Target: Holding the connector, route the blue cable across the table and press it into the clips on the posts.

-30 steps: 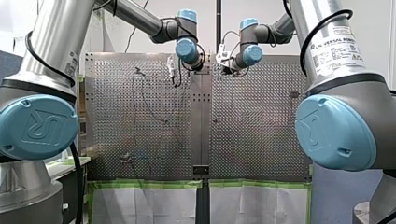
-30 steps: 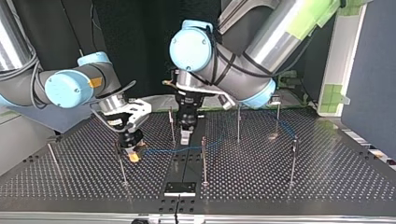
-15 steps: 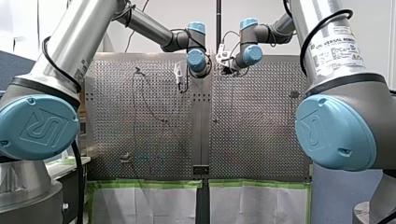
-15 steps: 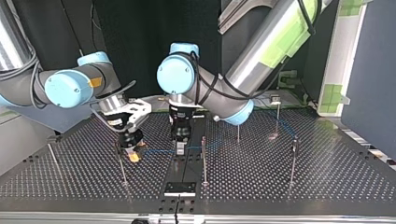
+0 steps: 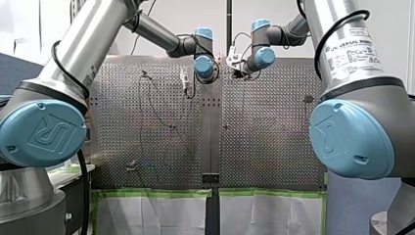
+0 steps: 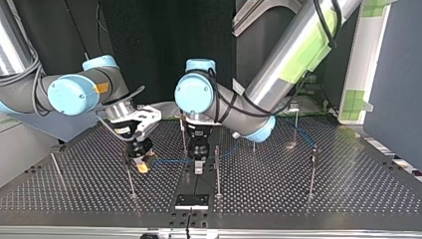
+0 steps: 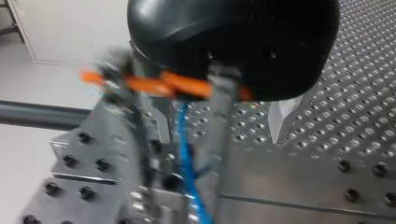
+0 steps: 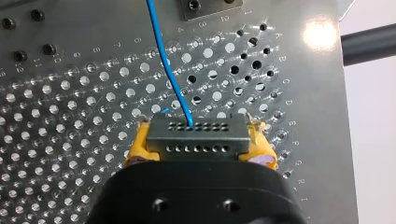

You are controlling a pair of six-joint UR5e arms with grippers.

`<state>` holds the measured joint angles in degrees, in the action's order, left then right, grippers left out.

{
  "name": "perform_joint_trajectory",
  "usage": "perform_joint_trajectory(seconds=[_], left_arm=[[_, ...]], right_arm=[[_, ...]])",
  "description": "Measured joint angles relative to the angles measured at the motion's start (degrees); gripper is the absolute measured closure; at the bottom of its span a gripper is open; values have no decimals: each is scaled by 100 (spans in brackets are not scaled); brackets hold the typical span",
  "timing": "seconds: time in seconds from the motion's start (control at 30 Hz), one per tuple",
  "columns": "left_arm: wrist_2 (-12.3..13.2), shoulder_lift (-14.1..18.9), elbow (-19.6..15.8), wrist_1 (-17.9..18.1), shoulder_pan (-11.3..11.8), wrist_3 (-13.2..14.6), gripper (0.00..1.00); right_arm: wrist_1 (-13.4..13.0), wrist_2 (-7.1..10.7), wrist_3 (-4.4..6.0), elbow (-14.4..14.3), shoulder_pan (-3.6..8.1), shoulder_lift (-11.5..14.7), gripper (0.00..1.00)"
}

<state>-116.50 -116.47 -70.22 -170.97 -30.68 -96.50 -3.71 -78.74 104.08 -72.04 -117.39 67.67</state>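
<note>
Right jaws: clamped on connector (image 8: 198, 137) | blue cable (image 8: 168, 70): runs from connector

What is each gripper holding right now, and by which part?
My right gripper clamps the connector by its two short ends. The blue cable passes through my left gripper; whether it is gripped there cannot be told.

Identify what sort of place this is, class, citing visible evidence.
Likely a robotics lab: my left arm and my right arm reach over a perforated table holding posts and a blue cable.
</note>
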Motion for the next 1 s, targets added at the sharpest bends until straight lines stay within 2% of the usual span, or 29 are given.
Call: perform_joint_trajectory(seconds=[0.27, 0.5, 0.53, 0.57, 0.6, 0.63, 0.67, 0.7, 0.73, 0.77, 0.8, 1.0], left_arm=[[-9, -187, 350, -183, 43, -5, 0], [-241, -193, 400, -341, -20, -16, 0], [-253, -193, 400, -347, -29, -22, 13], [-266, -194, 399, -352, -41, -28, 13], [-272, -194, 399, -354, -50, -33, 34], [-277, -194, 398, -356, -59, -38, 49], [-280, -195, 399, -358, -71, -44, 49], [-279, -195, 400, -358, -78, -49, 70], [-278, -195, 401, -358, -84, -54, 83], [-274, -195, 401, -359, -91, -65, 83], [-272, -195, 401, -359, -96, -75, 100], [-286, -195, 399, -373, -112, -205, 100]], right_arm=[[4, 8, 13, 0, 1, 1, 100], [8, 14, 22, 0, 1, 3, 100], [9, 15, 23, 1, 1, 4, 100], [9, 16, 24, 0, 1, 4, 100], [9, 16, 25, 0, 1, 5, 100], [9, 16, 26, 0, 1, 4, 100], [9, 16, 26, 0, 1, 2, 100], [9, 16, 26, 0, 1, 2, 100], [9, 16, 26, 0, 1, 1, 100], [9, 16, 26, 0, 0, 1, 100], [10, 16, 26, 0, -1, 2, 100], [17, 16, 26, 0, -20, 2, 100]])
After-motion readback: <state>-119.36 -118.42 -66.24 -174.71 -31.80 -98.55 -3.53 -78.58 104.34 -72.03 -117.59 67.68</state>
